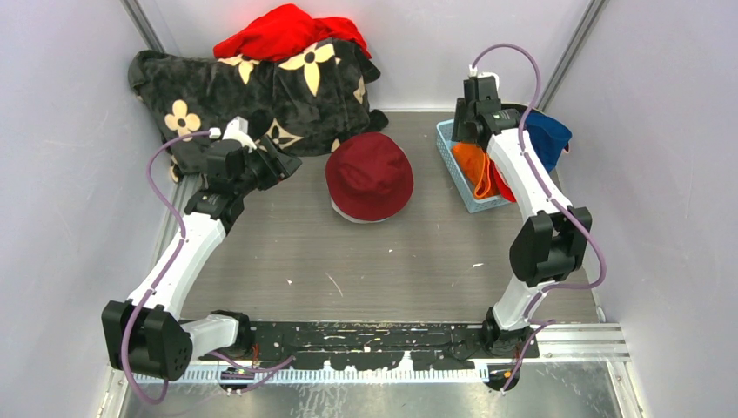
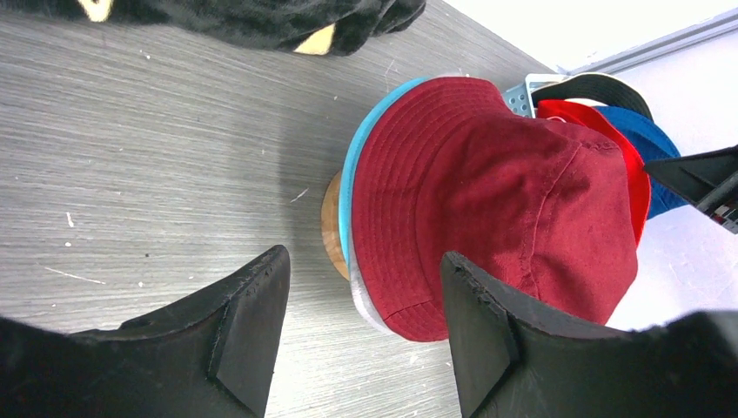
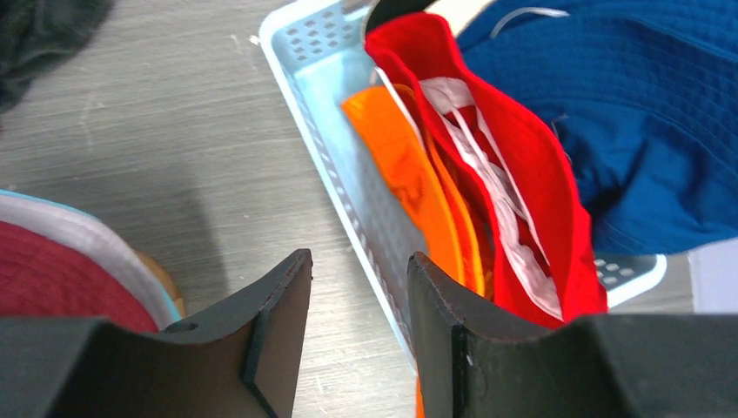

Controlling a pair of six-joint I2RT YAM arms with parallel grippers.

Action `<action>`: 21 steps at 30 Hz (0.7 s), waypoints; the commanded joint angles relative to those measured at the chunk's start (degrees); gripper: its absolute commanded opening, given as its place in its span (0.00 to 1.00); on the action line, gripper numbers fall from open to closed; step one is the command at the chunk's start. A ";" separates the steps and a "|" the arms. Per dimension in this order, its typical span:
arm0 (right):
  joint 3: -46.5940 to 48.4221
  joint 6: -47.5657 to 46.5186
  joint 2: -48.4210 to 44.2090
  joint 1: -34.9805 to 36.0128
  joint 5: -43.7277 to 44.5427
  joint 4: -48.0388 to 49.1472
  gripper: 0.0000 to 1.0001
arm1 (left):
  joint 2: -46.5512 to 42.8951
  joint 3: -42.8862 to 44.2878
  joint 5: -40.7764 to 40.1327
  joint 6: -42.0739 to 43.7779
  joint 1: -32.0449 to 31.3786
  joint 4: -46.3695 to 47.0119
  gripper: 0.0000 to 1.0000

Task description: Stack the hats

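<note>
A maroon hat [image 1: 369,174] tops a stack at mid-table, with a teal brim [image 2: 352,174] and a grey brim [image 2: 370,305] under it on a wooden stand [image 2: 329,226]. My left gripper [image 1: 280,165] is open and empty, left of the stack; in its wrist view [image 2: 365,322] the maroon hat [image 2: 496,200] lies just beyond the fingertips. My right gripper [image 1: 463,131] is open and empty over the near-left wall of the light-blue basket [image 1: 461,187]. The basket [image 3: 322,70] holds an orange hat [image 3: 400,165], a red hat [image 3: 522,157] and a royal blue hat [image 3: 644,113]. The right gripper [image 3: 358,296] hovers well above the basket.
A black blanket with cream flower marks [image 1: 261,96] lies at the back left, with a bright red cloth heap [image 1: 287,35] on it. Grey walls close in left, right and behind. The basket stands at the back right.
</note>
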 commanded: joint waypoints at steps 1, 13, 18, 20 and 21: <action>-2.76 1.73 -3.41 -0.27 5.32 -2.14 0.49 | -0.50 0.57 1.66 -0.13 -0.04 4.54 0.64; -5.29 2.35 -3.90 -0.65 8.64 -2.88 0.48 | -0.71 -0.15 1.32 0.12 -0.08 4.28 0.64; -5.54 2.28 -3.90 -1.78 8.82 -2.84 0.48 | -0.67 -0.16 1.38 0.04 -0.10 4.37 0.64; -5.96 2.19 -3.90 -2.25 8.75 -2.60 0.48 | -0.71 -0.22 1.27 0.04 -0.11 4.37 0.64; -6.07 2.17 -3.78 -2.52 8.49 -2.39 0.48 | -0.71 -0.16 1.22 0.11 -0.11 4.33 0.64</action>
